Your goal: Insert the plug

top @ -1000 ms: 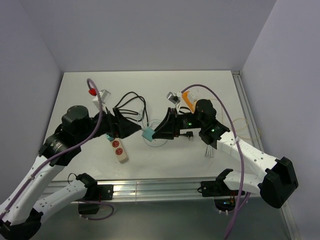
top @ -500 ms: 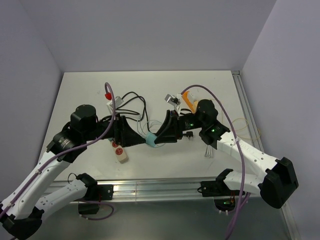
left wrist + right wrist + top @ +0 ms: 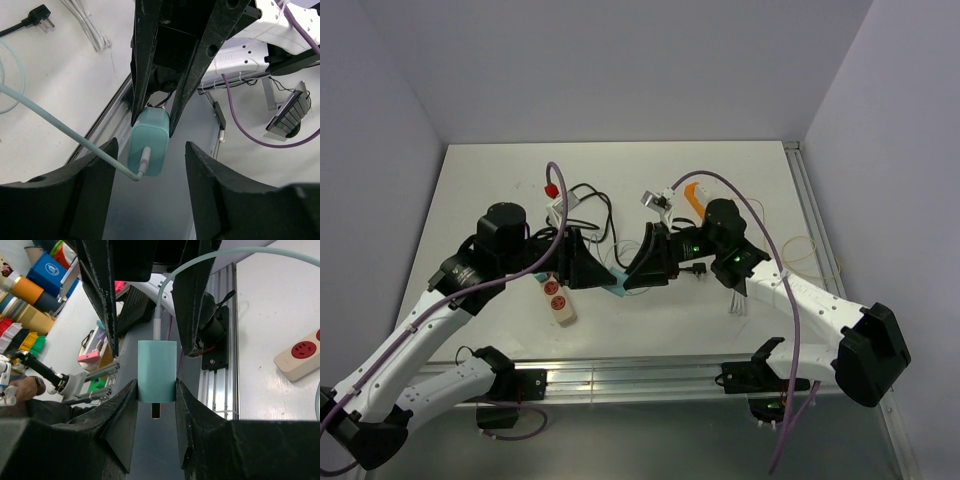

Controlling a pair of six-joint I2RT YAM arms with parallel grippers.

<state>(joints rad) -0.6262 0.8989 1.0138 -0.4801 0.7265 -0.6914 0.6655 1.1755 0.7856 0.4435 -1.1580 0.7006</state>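
At centre, right gripper (image 3: pixel 156 385) pinches teal adapter (image 3: pixel 156 367); left gripper (image 3: pixel 150 145) gapes, seemingly untouching.

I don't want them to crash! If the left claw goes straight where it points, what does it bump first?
Most likely the teal charger, which the right claw grips straight ahead, in line with the gap between the open fingers of the left claw. How near is hard to judge.

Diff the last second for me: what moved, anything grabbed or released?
The left gripper swung right to the teal charger and now straddles it, jaws open and not touching. The right gripper shifted slightly toward the near side, keeping its grip on the charger. Nothing taken or released. Power strip and black plug stayed put.
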